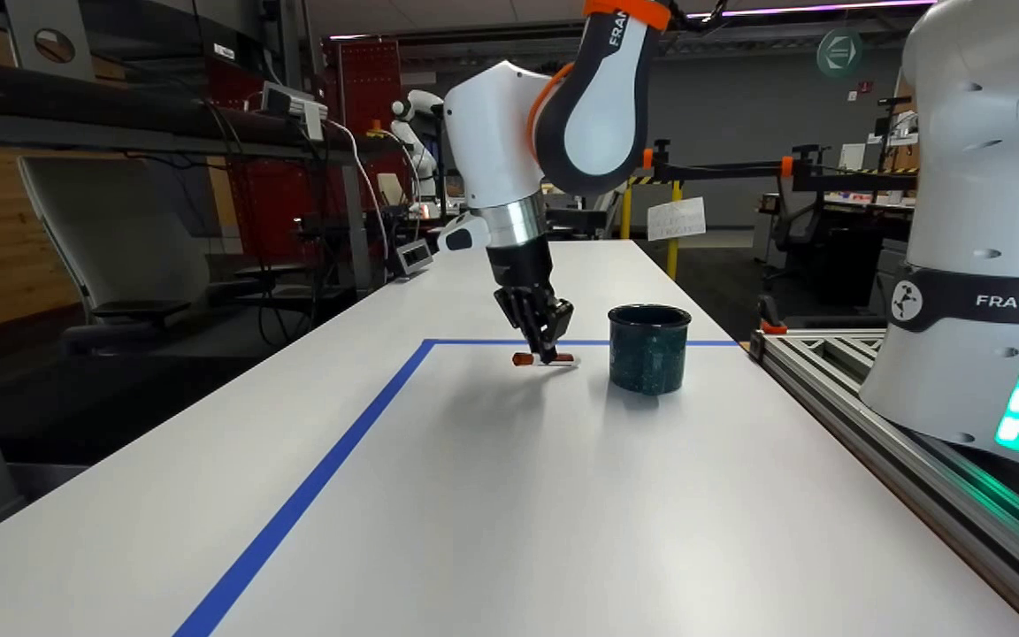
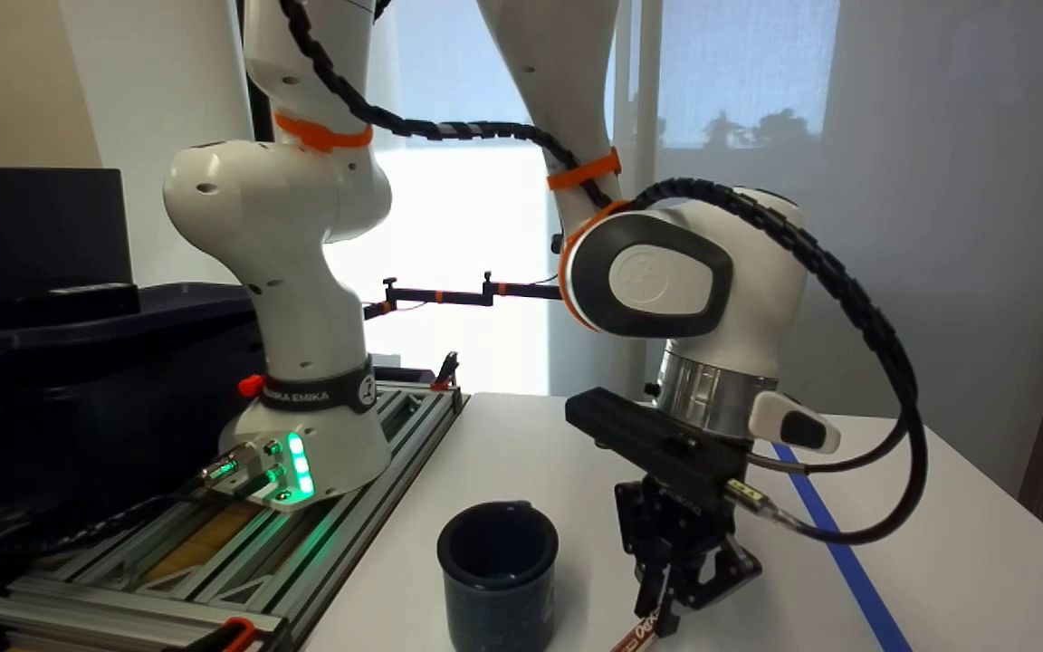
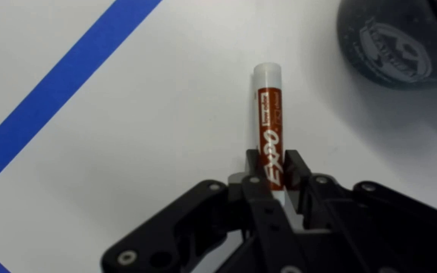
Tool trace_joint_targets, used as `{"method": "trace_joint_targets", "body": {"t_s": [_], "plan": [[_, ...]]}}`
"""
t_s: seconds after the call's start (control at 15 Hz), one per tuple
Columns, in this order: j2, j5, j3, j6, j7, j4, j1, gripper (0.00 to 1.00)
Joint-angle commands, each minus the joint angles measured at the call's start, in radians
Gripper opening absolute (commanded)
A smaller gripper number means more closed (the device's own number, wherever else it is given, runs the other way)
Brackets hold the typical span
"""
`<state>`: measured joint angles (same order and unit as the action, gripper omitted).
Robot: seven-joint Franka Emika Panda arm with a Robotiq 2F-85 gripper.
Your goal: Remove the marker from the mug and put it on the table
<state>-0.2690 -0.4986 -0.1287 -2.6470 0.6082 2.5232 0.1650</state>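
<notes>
Marker (image 3: 269, 117) clasped by down-pointing gripper (image 3: 272, 163)

A long, flat, white worktop (image 1: 509, 531) carries 2 strips of blue tape (image 1: 315, 485) that meet at a corner. On the inner side of that corner, a speckled dark-teal cylindrical mug (image 1: 648, 354) stands upright. Near it, a red-brown and white cylindrical marker (image 3: 268, 121) is level and low; contact with the surface cannot be told.
</notes>
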Motion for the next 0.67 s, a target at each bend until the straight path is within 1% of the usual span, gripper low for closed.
{"method": "trace_joint_targets", "body": {"t_s": [0.0,0.27,0.33,0.4,0.47,0.6], "plan": [[-0.01,0.062,0.03,-0.03,0.017,0.017,0.008,0.05],[0.012,0.093,0.05,-0.031,0.034,0.032,0.008,0.05],[0.019,0.092,0.05,-0.028,0.033,0.036,0.006,0.45],[0.027,0.097,0.053,-0.025,0.043,0.041,0.009,0.46],[0.039,0.104,0.057,-0.02,0.057,0.05,0.013,0.51],[0.077,0.14,0.07,-0.016,0.104,0.08,0.025,0.66]]}}
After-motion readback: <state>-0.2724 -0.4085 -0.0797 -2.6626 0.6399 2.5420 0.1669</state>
